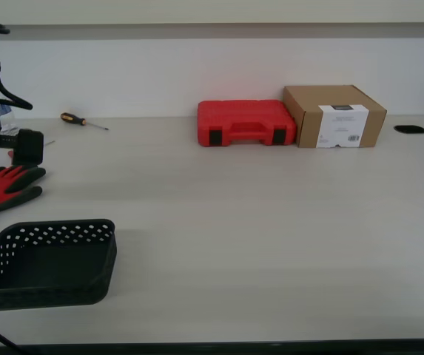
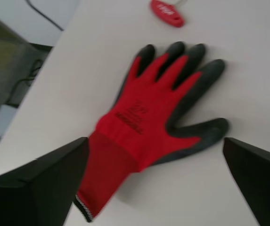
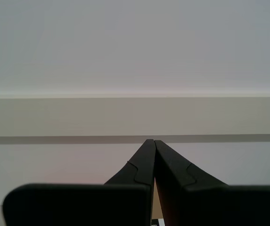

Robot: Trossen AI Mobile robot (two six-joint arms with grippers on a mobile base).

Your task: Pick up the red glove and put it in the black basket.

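The red glove (image 1: 4, 188) lies flat on the table at the exterior view's left edge, back side up, with dark coated fingers. My first gripper (image 1: 27, 148) hovers just above it. In the first wrist view the glove (image 2: 153, 127) fills the middle, and my first gripper (image 2: 156, 141) is open, one finger on each side of the cuff, touching nothing. The black basket (image 1: 49, 285) stands empty in front of the glove, near the table's front edge. My second gripper (image 3: 152, 141) is shut on nothing and faces a bare wall, away from the table.
A red hard case (image 1: 245, 123) and a cardboard box (image 1: 335, 116) stand at the back by the wall. A screwdriver (image 1: 82, 120) lies at the back on the exterior view's left. A small red-handled tool (image 2: 167, 12) lies beyond the glove's fingertips. The table edge runs close beside the glove.
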